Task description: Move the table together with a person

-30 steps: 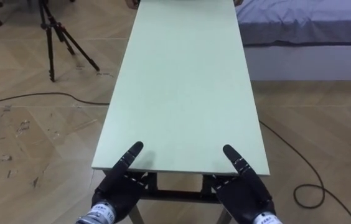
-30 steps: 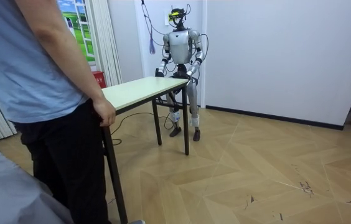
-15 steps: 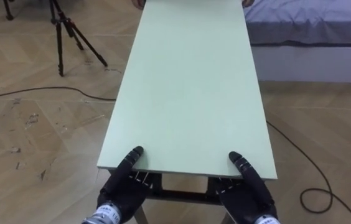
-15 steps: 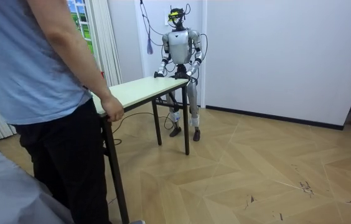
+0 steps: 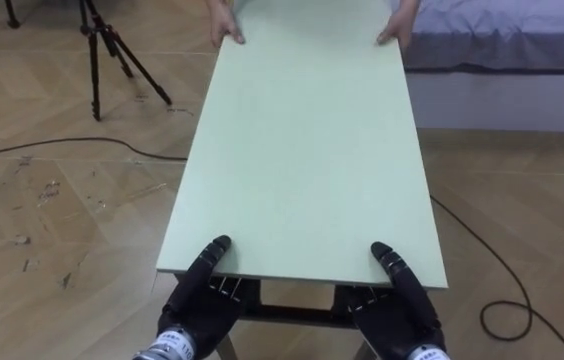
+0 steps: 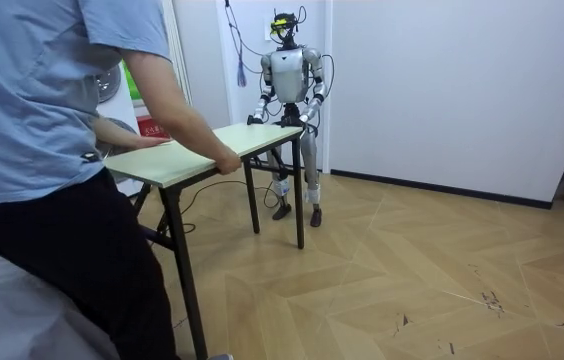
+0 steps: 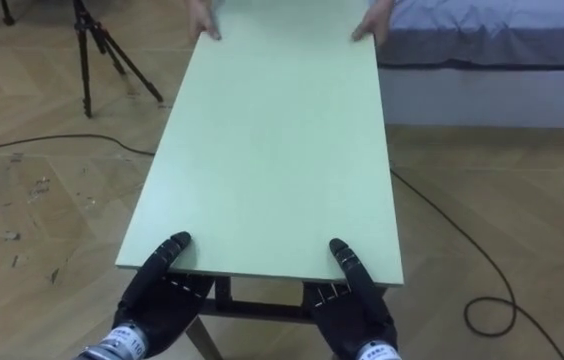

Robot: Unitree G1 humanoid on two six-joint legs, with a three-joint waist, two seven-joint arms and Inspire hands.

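Observation:
The long pale green table (image 5: 302, 150) stretches away from me, its near short edge just before my body. My left hand (image 5: 198, 297) grips that edge at its left corner, thumb on top and fingers curled under the top. My right hand (image 5: 399, 303) holds the right corner the same way. At the far end a person's hands (image 5: 224, 27) clasp both long sides of the table. In the room view the person (image 6: 52, 150) bends forward over the table (image 6: 212, 142) at the room view's left, while I stand upright at its far end by the white wall.
A black tripod (image 5: 102, 50) stands on the wooden floor left of the table. A bed (image 5: 507, 45) with grey bedding lies along its right side. Dark cables (image 5: 62, 150) cross the floor on both sides. Open floor (image 6: 412, 270) spreads to the room view's right.
The person has bent forward and brought both hands onto the far end of the table. My fingers are still curled under the near edge.

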